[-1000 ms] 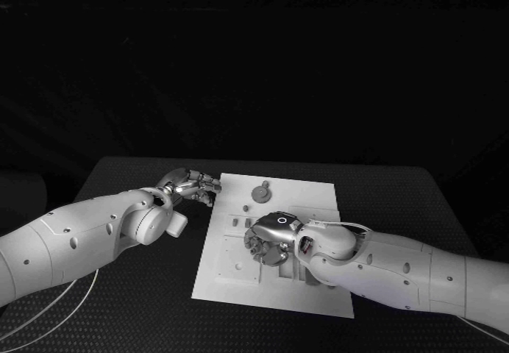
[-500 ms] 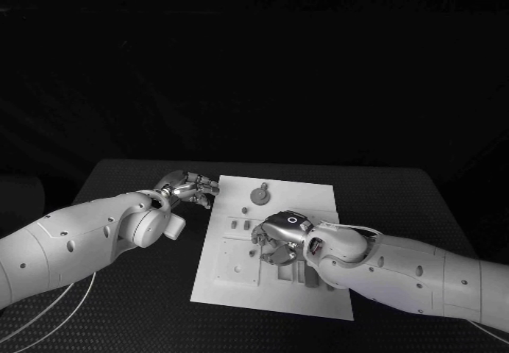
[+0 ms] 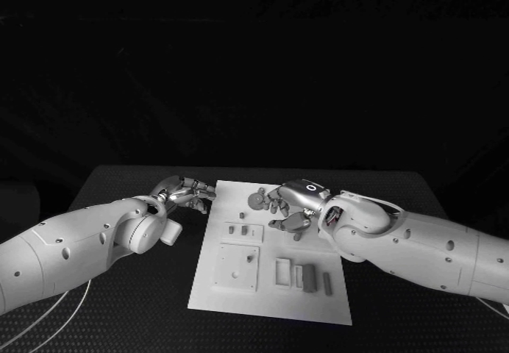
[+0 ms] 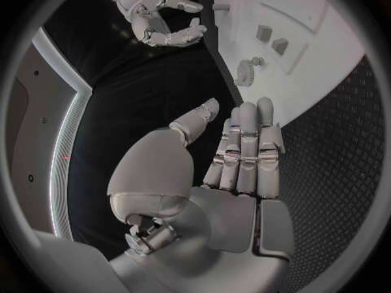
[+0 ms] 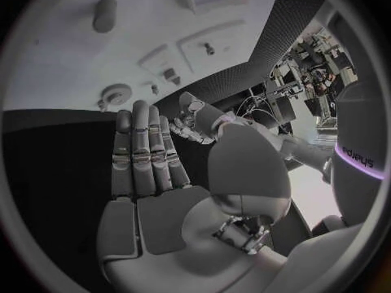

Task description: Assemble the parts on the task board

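Fingers of the left hand lie straight and apart, holding nothing, just off the left edge of the white task board on the black worktop. Small grey parts lie on the board. At its far end, the right hand hovers with fingers spread, empty.

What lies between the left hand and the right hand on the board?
In the head view, the round grey part lies on the task board, between the left hand and the right hand.
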### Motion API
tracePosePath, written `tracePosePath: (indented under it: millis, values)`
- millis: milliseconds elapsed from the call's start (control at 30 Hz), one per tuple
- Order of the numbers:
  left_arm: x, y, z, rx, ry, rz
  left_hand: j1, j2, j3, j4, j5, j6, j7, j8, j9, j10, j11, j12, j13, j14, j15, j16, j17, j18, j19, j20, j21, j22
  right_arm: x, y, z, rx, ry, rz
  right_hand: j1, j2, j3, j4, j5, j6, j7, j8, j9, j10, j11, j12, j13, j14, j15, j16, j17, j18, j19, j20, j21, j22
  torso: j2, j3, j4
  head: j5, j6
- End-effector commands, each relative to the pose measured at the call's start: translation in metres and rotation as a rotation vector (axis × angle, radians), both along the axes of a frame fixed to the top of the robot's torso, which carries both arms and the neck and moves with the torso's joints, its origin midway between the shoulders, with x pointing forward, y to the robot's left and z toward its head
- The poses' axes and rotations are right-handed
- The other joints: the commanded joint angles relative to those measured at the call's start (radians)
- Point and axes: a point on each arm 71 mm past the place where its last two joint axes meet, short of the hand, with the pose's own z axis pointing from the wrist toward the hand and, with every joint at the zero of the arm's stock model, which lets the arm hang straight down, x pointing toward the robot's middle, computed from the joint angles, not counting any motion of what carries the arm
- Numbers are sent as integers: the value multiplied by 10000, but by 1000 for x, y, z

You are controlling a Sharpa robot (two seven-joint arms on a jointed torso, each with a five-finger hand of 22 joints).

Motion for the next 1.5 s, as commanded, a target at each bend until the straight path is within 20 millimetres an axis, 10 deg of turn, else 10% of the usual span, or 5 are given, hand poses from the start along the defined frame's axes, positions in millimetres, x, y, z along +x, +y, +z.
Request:
tracePosePath:
  millis: [33,400,967,1167,1500]
  values:
    - [0,-2,1,-107,-106,-41,-35,-78,-28,-8,37,20,58,25,-6,-68,11,-8,-16,52,22,-65,13,113,63,-23,-66,14,7,-17,3,-171,878,-665,-109,-114,-32,149,55,-39,-24,20,-5,91,-20,45,42,102,-4,72,57,139,110,12,62,190,-4,-10,6,-71,32]
    - [1,-1,1,-113,-92,-18,-40,-75,-30,-5,37,30,54,34,-3,-64,10,-4,-15,54,22,-67,18,113,66,-21,-70,16,9,-44,1,-1690,1081,-1012,-560,-649,-160,683,53,-389,-192,-120,-104,-657,265,-350,31,-468,196,608,355,118,-226,56,132,228,7,-14,17,-148,48]
    - [0,2,1,-102,-88,12,-45,-75,-32,-4,36,29,52,40,-2,-65,10,-2,-15,56,22,-71,26,115,71,-21,-77,20,-6,-44,-34,-2915,1651,-771,-568,-684,-210,684,59,-586,-371,-169,-170,-948,363,-480,-24,-616,283,740,301,139,-335,96,156,224,0,-26,28,-134,-8]
    - [0,2,1,-99,-89,25,-47,-74,-33,-4,36,28,52,41,-3,-66,10,-1,-15,56,22,-73,29,115,73,-21,-80,21,-9,-39,-43,-2827,1634,-637,-277,-481,-16,625,57,-433,-282,-49,-152,-765,279,-362,16,-510,205,880,267,139,-203,51,257,224,4,-23,17,-122,-11]
    - [0,3,1,-95,-85,32,-53,-69,-34,1,37,26,52,43,-3,-66,11,0,-15,58,23,-74,33,115,76,-20,-83,23,-9,-37,-45,-2763,1465,-541,107,558,68,3,57,310,-209,349,-73,135,-80,78,220,-79,-103,1164,121,139,181,-96,474,203,2,-17,22,-136,-36]
